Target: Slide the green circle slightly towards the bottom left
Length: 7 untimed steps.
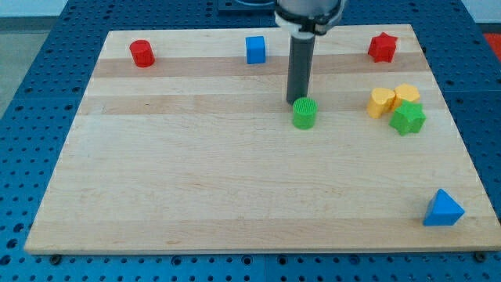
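The green circle (304, 113) stands a little right of the board's middle, in the upper half. My tip (296, 101) is at the circle's upper left edge, touching it or nearly so. The dark rod rises straight up from there to the arm at the view's top.
A red cylinder (142, 53) at upper left, a blue cube (255, 49) at top centre, a red star (382, 47) at upper right. Two yellow blocks (381, 102) (407, 95) and a green star (407, 118) cluster at right. A blue triangle (443, 209) lies at lower right. The wooden board (196, 180) rests on a blue pegboard.
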Each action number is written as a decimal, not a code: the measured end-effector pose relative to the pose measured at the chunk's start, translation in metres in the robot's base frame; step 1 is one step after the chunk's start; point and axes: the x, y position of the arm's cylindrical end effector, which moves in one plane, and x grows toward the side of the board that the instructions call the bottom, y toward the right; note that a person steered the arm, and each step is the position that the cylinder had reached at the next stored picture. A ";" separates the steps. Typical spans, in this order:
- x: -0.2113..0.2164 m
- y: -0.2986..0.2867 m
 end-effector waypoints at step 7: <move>0.023 0.088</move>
